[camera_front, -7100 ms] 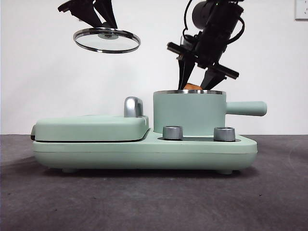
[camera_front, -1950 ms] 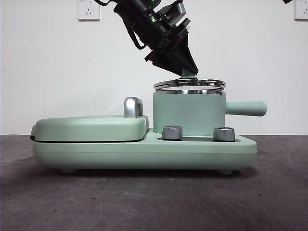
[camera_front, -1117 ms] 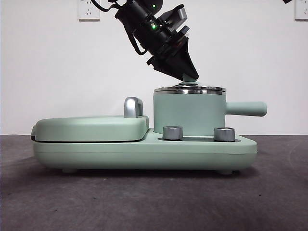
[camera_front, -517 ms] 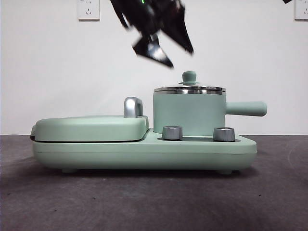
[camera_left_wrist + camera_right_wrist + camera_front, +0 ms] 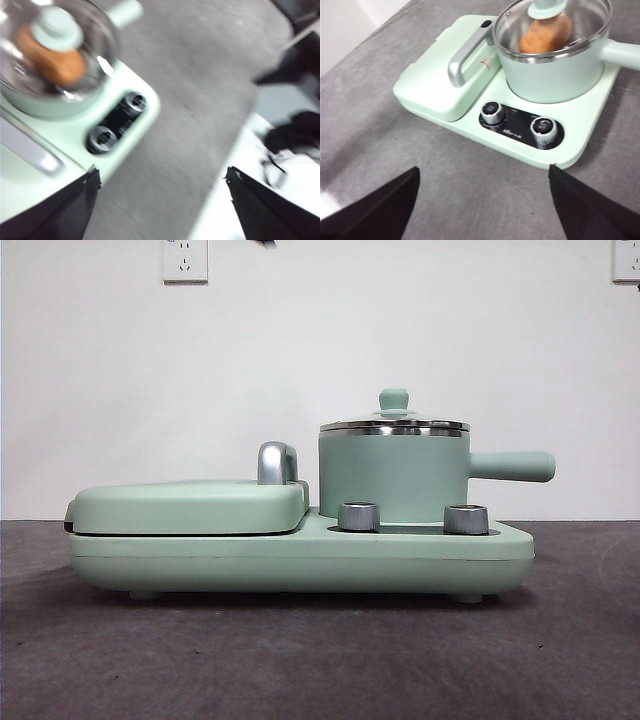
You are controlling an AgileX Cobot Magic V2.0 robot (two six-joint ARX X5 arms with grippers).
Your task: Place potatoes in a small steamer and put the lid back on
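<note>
The small steamer (image 5: 393, 475) stands on the right half of the mint-green cooker base, its stubby handle pointing right. The lid (image 5: 394, 425) sits flat on its steel rim, knob up. Through the glass, one orange-brown potato (image 5: 545, 32) lies inside the pot; it also shows blurred as the potato (image 5: 50, 60) under the lid (image 5: 57, 27). My left gripper (image 5: 162, 200) hangs open and empty, high above and off to the side of the steamer (image 5: 45, 95). My right gripper (image 5: 482, 200) is open and empty too, high over the table in front of the steamer (image 5: 555, 70).
The flat griddle plate (image 5: 190, 505) with its chrome handle (image 5: 277, 462) takes up the base's left half. Two steel dials (image 5: 359, 516) sit on the front below the pot. In the left wrist view, dark clutter (image 5: 295, 135) lies past the table's edge.
The left gripper set the lid on the steamer, let go of the knob and rose up out of the front view. The lid stays on the pot.
</note>
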